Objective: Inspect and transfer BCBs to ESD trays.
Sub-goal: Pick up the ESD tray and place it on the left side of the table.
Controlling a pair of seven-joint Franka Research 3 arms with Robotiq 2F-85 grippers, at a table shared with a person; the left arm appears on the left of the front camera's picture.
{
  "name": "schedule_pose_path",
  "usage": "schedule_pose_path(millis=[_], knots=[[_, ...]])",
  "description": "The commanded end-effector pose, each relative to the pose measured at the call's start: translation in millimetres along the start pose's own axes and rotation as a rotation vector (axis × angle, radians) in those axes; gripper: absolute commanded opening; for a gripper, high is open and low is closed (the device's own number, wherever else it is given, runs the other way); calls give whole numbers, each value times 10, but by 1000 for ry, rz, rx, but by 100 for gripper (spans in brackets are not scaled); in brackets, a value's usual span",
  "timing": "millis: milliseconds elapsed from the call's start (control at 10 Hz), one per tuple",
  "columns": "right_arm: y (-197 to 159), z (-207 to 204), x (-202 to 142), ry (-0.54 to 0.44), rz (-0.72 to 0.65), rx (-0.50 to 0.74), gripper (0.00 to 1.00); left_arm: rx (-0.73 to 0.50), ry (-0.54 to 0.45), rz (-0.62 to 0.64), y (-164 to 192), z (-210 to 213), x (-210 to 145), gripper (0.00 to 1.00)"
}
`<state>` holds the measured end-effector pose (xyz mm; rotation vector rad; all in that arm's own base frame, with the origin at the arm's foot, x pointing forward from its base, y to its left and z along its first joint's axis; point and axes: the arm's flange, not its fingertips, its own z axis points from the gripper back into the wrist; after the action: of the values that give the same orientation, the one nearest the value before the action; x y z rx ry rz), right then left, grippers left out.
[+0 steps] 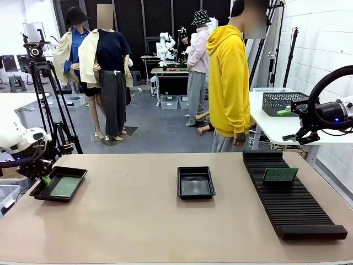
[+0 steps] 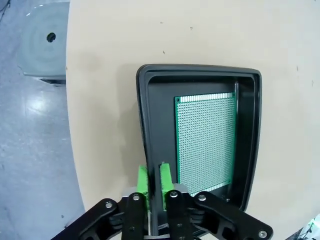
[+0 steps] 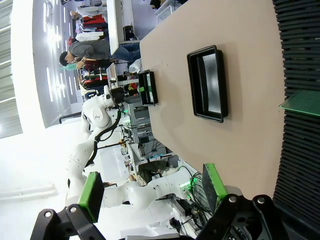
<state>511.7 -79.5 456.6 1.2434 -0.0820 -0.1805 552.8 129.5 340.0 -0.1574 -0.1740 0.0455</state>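
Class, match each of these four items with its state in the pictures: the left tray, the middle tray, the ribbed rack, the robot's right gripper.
Items:
1. left tray
2. middle tray
3. ribbed rack
4. right gripper

States:
A. jaws wide open
B. carries the standing board
C. empty
D. holds the lying board

Pairs: 1-D, 2-C, 3-B, 4-A.

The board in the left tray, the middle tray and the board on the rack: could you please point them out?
Board in the left tray point(image 2: 205, 140): left wrist view, its centre.
Middle tray point(image 1: 195, 186): front view, its bare floor.
Board on the rack point(image 1: 279, 175): front view, its centre.
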Motion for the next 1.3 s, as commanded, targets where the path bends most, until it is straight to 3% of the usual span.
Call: schedule_pose_path(millis=[0,300,600,1200], knots=[[21,-29,10,-4,-17,-23,100,-70,-19,48,51,87,57,47],[21,-29,10,-4,-17,-23,100,-115,-24,91,80,318,62,100],[21,-29,10,-4,-17,-23,100,-139,-42,109,70,600,33,100],[21,-29,10,-4,-17,-23,100,-106,-46,100,50,612,43,100]])
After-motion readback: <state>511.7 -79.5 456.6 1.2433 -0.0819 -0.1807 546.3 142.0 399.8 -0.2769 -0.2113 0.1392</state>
